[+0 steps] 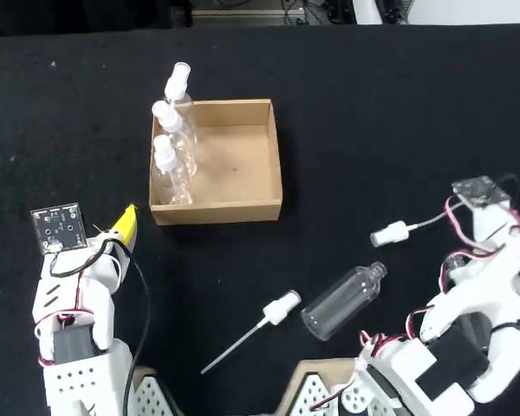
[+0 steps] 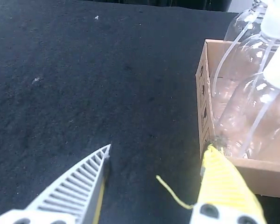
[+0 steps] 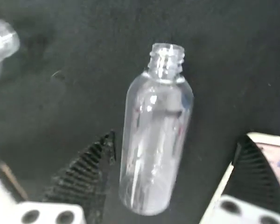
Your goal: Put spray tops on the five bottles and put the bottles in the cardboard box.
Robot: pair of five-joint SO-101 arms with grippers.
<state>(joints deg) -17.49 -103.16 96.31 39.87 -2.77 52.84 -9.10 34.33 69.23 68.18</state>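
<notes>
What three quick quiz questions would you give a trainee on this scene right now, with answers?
1. How many capped bottles stand in the cardboard box?
2. True or false: the lying bottle already wears a spray top.
3. The right gripper is: A) shut on a spray top; B) open, facing the lying bottle; C) inside the cardboard box.

Key: 1) three; 2) false, its neck is bare; 3) B.
</notes>
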